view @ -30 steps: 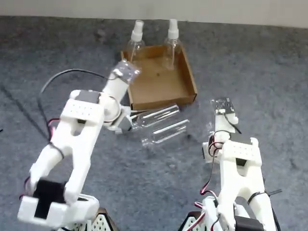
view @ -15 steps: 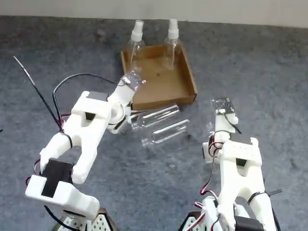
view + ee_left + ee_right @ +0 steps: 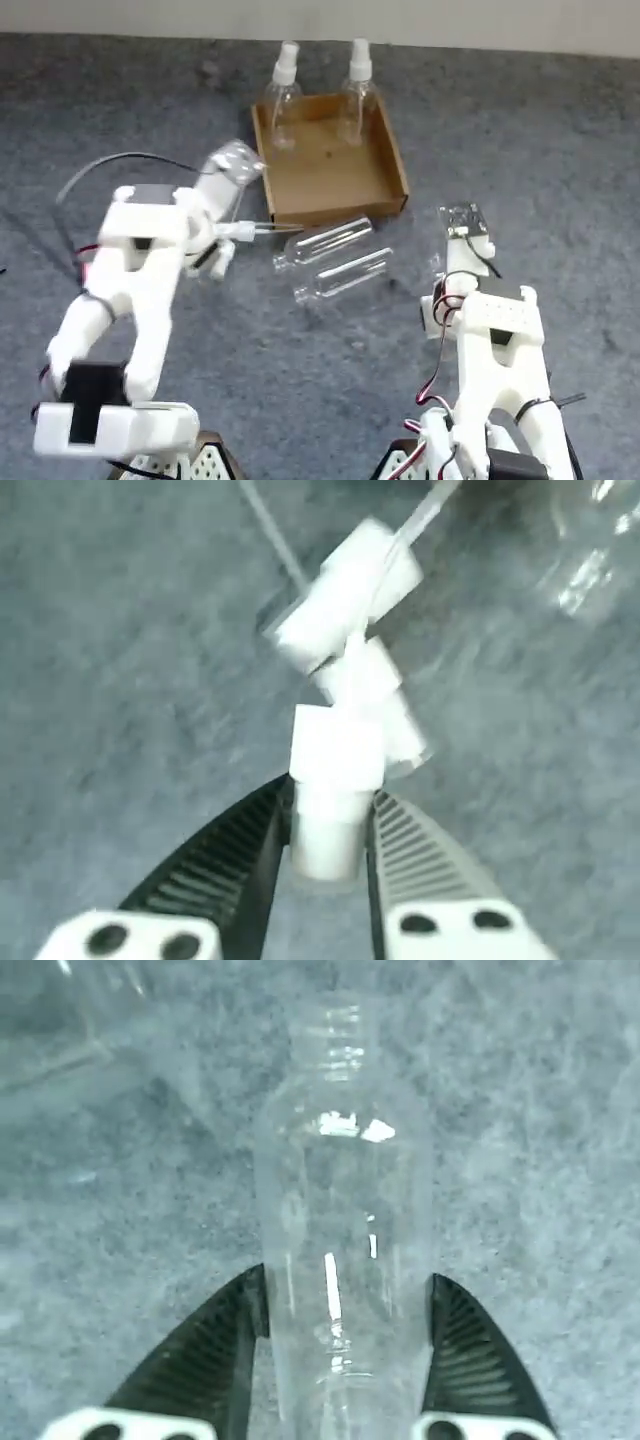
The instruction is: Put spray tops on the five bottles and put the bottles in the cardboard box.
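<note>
Left gripper [image 3: 330, 798]: pinches a white plastic spray top [image 3: 337, 755] with a thin tube sticking out, above the grey carpet [image 3: 520, 130] beside the box.
Right gripper [image 3: 345, 1285]: hugs a clear plastic bottle [image 3: 345, 1180] that has no top.
Brown cardboard box [image 3: 330, 180]: two topped bottles [image 3: 283, 100] stand at its far side.
Lying bottles [image 3: 322, 243]: two bare ones lie side by side on the carpet, just by the box's near wall.

High view overlooks the table [image 3: 520, 140]; wrist views face it closely past left gripper [image 3: 330, 790] and right gripper [image 3: 345, 1278]
</note>
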